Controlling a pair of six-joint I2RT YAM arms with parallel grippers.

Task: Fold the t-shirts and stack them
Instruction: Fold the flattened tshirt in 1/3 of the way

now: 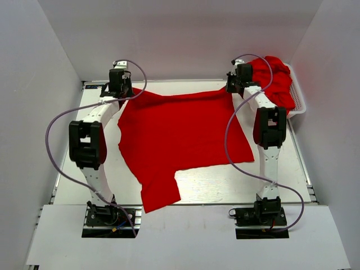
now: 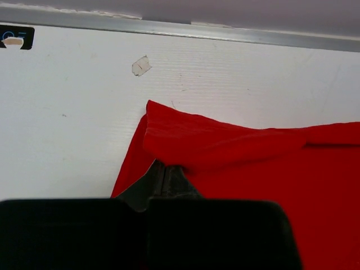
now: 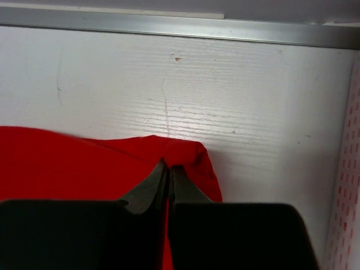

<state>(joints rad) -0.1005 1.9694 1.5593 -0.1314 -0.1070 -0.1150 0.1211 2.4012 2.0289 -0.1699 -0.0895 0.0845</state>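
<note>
A red t-shirt (image 1: 180, 135) is shown spread across the white table (image 1: 225, 185), between the two arms. Its far edge is drawn out along the back of the table, slightly raised at both ends. One short sleeve is laid toward the near edge, nearer the left arm's base than the right.

The far left corner of the shirt is pinched by the left gripper (image 1: 120, 90). In the left wrist view the jaws are seen pressed together with no gap, and a fold of red cloth is draped over their tips. A small scrap of tape (image 2: 140, 66) is stuck to the table beyond the corner, short of the metal rail (image 2: 225, 31) at the back edge.

The far right corner is pinched in the same way by the right gripper (image 1: 235, 84). In the right wrist view its jaws are seen fully closed, and the cloth is bunched around their tips.

A heap of red t-shirts (image 1: 278, 79) is piled in a white slotted basket (image 1: 301, 107) at the far right corner of the table, just beside the right gripper. The heap is mounded above the basket's rim.
</note>
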